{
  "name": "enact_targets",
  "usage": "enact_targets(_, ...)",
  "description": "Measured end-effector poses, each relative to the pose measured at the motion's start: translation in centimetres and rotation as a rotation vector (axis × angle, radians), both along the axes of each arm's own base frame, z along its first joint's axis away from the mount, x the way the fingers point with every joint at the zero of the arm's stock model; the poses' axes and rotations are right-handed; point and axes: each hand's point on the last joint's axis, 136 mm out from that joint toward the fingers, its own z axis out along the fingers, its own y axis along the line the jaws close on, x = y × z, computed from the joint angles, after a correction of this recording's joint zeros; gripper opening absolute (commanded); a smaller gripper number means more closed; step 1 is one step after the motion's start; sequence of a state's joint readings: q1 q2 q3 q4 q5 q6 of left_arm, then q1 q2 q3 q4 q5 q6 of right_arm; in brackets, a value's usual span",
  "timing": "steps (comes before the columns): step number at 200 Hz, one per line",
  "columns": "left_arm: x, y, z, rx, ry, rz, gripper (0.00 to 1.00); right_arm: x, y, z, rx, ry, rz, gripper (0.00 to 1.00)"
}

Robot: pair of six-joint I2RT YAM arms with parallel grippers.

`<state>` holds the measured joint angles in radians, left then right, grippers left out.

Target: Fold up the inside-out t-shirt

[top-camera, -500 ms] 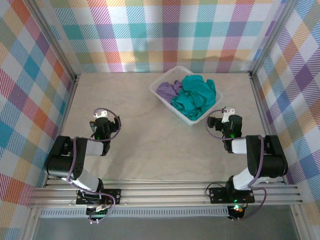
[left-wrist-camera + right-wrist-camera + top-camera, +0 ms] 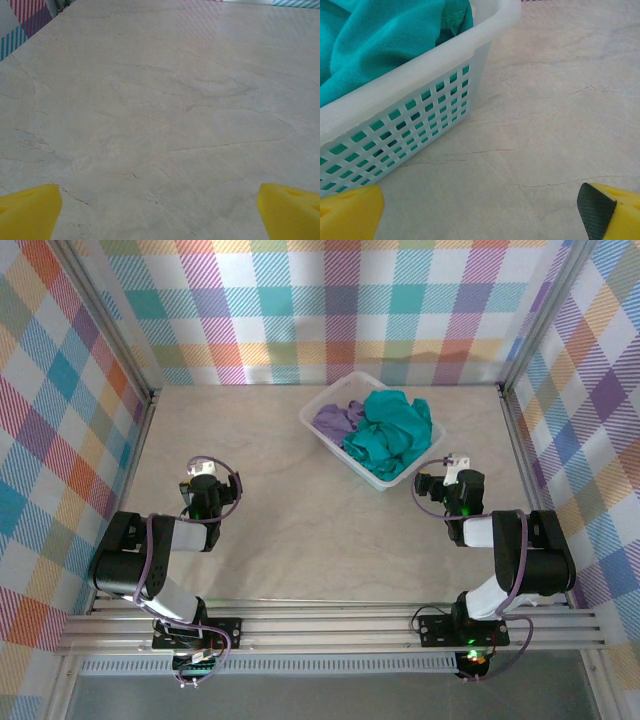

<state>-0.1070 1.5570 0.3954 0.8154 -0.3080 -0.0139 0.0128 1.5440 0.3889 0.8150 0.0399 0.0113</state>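
Pale marbled tabletop [image 2: 300, 540], plaid walls [image 2: 340, 300] on three sides. Near edge: L gripper [image 2: 160, 212] released, yellow fingertips [image 2: 30, 210] wide apart over bare top, nothing held. R gripper [image 2: 480, 212] likewise spread and empty, near corner of white slotted basket [image 2: 405, 95]; prob. not touching, hard to tell. Further back, in basket: teal t-shirt [image 2: 392, 430], crumpled, heaped above rim; lavender garment [image 2: 335, 418] touching its left side in top view.
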Motion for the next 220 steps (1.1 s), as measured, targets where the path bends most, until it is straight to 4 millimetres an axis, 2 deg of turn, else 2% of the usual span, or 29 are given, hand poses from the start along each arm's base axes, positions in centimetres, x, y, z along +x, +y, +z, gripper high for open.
enact_targets(60, 0.0, 0.1, 0.0, 0.002, -0.001, 0.008, 1.0, 0.0, 0.0, 0.0, 0.0, 0.0, -0.002, 1.0)
enact_targets(78, -0.1, 0.3, 0.0, 0.002, -0.002, 0.018, 1.0, -0.2, -0.5, 0.6, -0.002, -0.006, -0.034, 1.0)
enact_targets(98, -0.2, 0.3, 0.0, 0.001, -0.004, 0.019, 1.0, -1.2, -2.1, 3.8, 0.005, -0.074, -0.136, 1.0)
enact_targets(129, -0.4, -0.2, 0.5, 0.027, 0.058, 0.016, 1.0, -4.0, -4.5, 12.1, 0.079, -0.272, -0.298, 0.97)
enact_targets(140, 0.2, -0.3, 2.8, 0.02, 0.062, 0.023, 1.0, -4.7, -4.7, 13.9, 0.107, -0.299, -0.311, 0.96)
enact_targets(152, 1.2, -0.7, 7.0, -0.018, 0.012, 0.033, 1.0, -4.6, -4.4, 15.1, 0.125, -0.288, -0.304, 0.95)
enact_targets(170, 2.3, -1.4, 13.9, -0.116, -0.095, 0.026, 1.0, -2.6, -2.0, 16.2, 0.131, -0.226, -0.236, 0.95)
enact_targets(179, 2.5, -2.2, 16.4, -0.169, -0.134, -0.005, 1.0, -1.2, -0.1, 16.2, 0.116, -0.179, -0.182, 0.96)
enact_targets(187, 2.6, -3.2, 17.8, -0.22, -0.153, -0.047, 1.0, 0.2, 2.1, 15.9, 0.096, -0.131, -0.122, 0.96)
enact_targets(200, 2.7, -5.2, 18.4, -0.294, -0.141, -0.121, 1.0, 2.3, 5.5, 14.8, 0.058, -0.045, -0.03, 0.97)
enact_targets(210, 2.7, -6.9, 17.7, -0.333, -0.102, -0.17, 1.0, 4.0, 7.7, 13.4, 0.031, 0.033, 0.026, 0.98)
enact_targets(220, 2.4, -8.6, 16.6, -0.36, -0.046, -0.216, 1.0, 5.4, 9.1, 12.2, 0.006, 0.093, 0.054, 0.99)
